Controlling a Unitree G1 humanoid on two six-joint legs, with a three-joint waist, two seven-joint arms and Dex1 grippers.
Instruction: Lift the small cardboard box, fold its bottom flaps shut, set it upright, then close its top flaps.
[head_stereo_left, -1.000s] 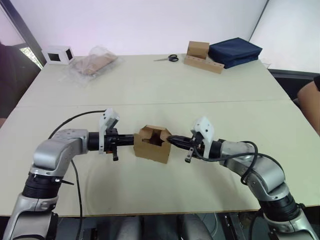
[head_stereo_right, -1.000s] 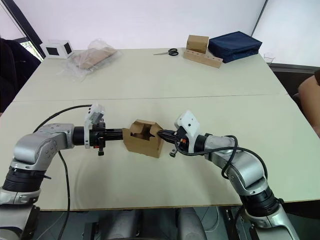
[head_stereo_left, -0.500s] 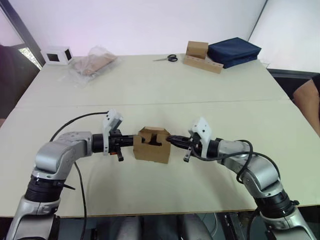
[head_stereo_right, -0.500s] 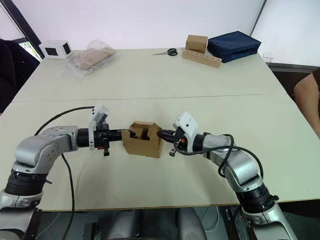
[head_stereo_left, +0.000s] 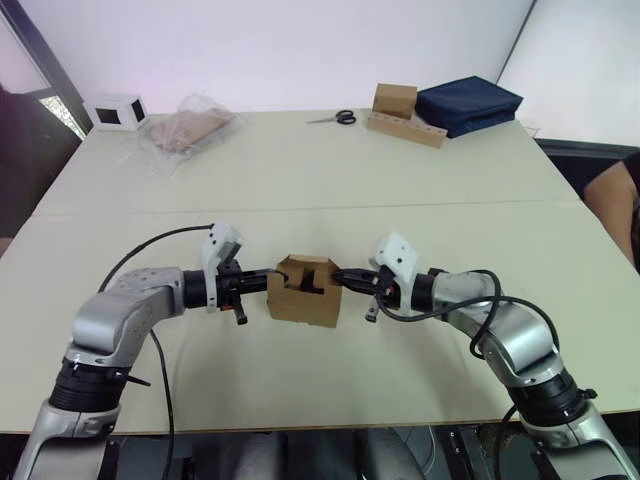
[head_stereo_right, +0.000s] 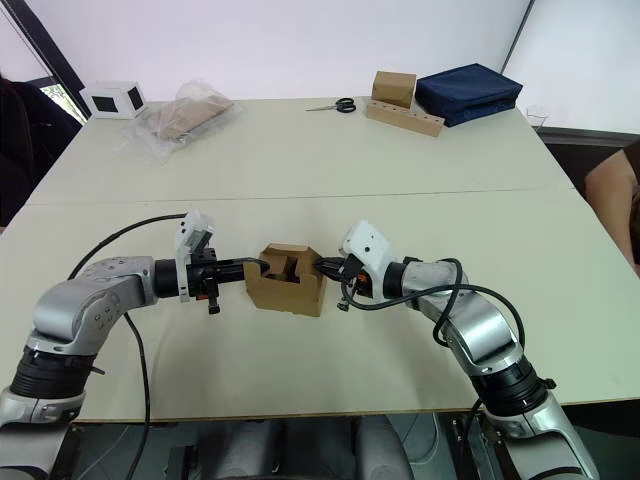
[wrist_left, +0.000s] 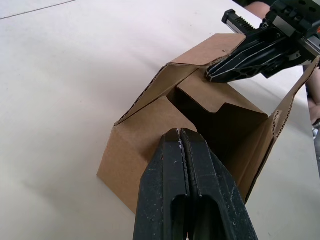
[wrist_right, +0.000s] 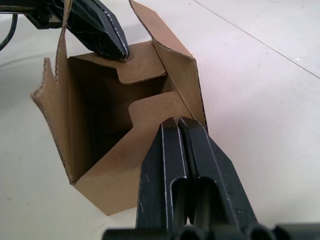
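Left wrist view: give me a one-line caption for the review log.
Shut left gripper pressing a notched flap of the small cardboard box inward, with the right gripper pushing the opposite flap.

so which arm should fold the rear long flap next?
Either; slight edge right. Both the left gripper and right gripper are shut, each pressing a notched flap of the small cardboard box; the upright flap stands beside the right gripper's fingers.

small cardboard box (head_stereo_left: 304, 293) on table (head_stereo_left: 300, 170), between grippers
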